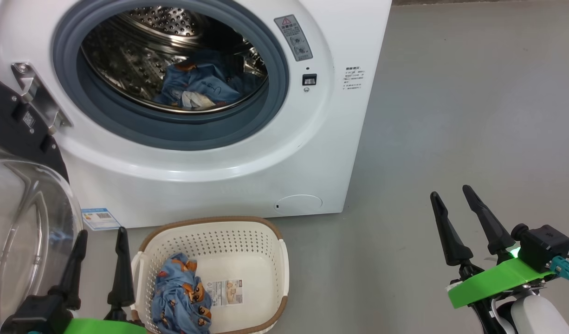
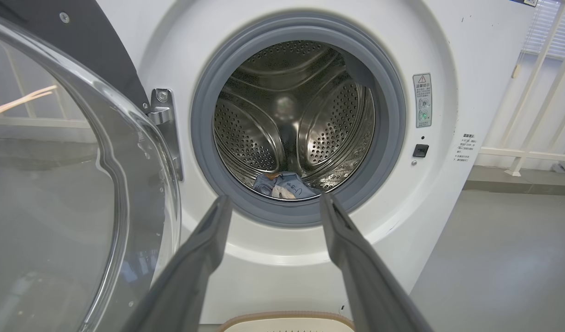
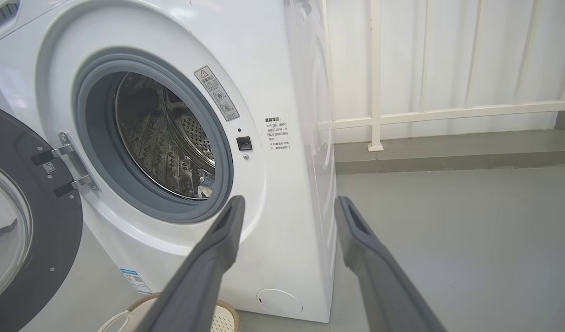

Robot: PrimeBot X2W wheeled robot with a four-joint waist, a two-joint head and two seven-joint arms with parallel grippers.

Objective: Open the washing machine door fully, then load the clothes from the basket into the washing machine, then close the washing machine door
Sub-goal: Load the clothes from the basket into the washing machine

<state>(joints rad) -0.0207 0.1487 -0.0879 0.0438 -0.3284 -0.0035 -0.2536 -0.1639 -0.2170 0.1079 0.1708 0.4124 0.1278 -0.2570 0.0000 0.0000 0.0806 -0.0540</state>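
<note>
The big white boxy front-loading washing machine stood with its round glossy black door, clear bulging glass at its centre, swung open on its left hinge. Light-blue clothes printed with orange-brown figures, plus a cream scrap, lay low in the perforated steel drum. Another such bundle lay crumpled at the left end of the cream-white perforated plastic basket with a brown rim, just in front of the machine.

basket before washing machine, clothes in both (seemingly one bundle each), door at left
</note>
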